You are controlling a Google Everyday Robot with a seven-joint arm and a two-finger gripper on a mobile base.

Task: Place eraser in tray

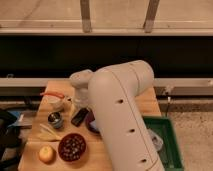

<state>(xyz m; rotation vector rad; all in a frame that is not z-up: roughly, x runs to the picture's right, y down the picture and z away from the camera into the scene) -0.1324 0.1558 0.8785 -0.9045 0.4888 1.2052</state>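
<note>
Black eraser (80, 117), green tray (170, 132)

One eraser (80, 116), two dark bowls (72, 146), one metal cup (55, 120), one white cup (55, 103), one round fruit (46, 154), one green tray (172, 146), and one gripper (80, 105) just above the eraser.
</note>
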